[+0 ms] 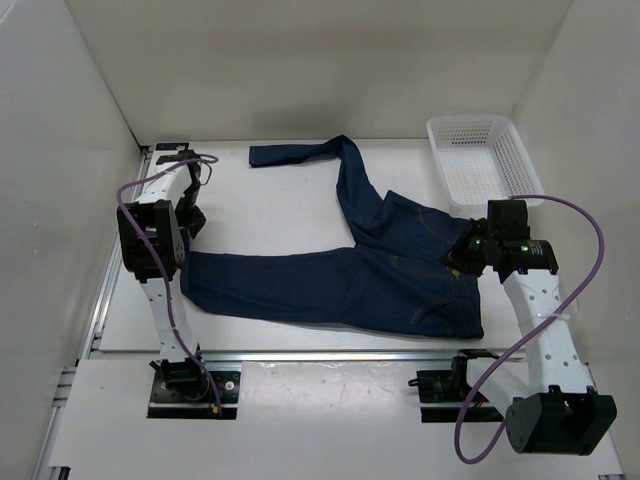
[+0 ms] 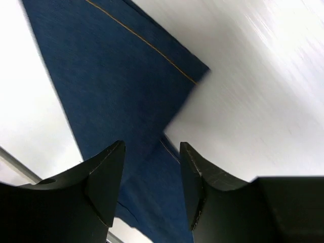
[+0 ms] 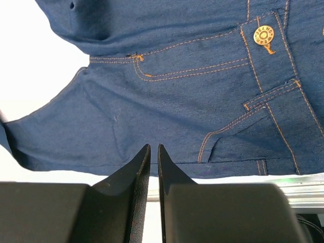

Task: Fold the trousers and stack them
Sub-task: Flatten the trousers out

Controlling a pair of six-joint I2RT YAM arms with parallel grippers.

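- The trousers [image 1: 340, 280] lay unfolded on the table [image 1: 280, 200]. In the top view the waist sat at about 4 o'clock. One leg ran toward 9 o'clock and the other toward 12 o'clock, its end bent off toward 10 o'clock.
- The left gripper [image 2: 152, 152] had its fingers apart and empty, poised over the hem end of the 9 o'clock leg.
- The right gripper [image 3: 153, 149] had its fingers together with no cloth caught, over the waist area below the brass button [image 3: 264, 35].
- Judgement: folding had not begun, and the step in hand appeared to be taking hold for the first fold.
- Recommended: the left gripper should pinch through both layers at the hem. The right must spread its fingers before seizing the waistband.
- The cloth looked floppy, so lifts should be low and even, and the splayed legs laid together first.
- A white basket [image 1: 470, 119] stood at 1 o'clock, close to the waist, so any swing should avoid it.
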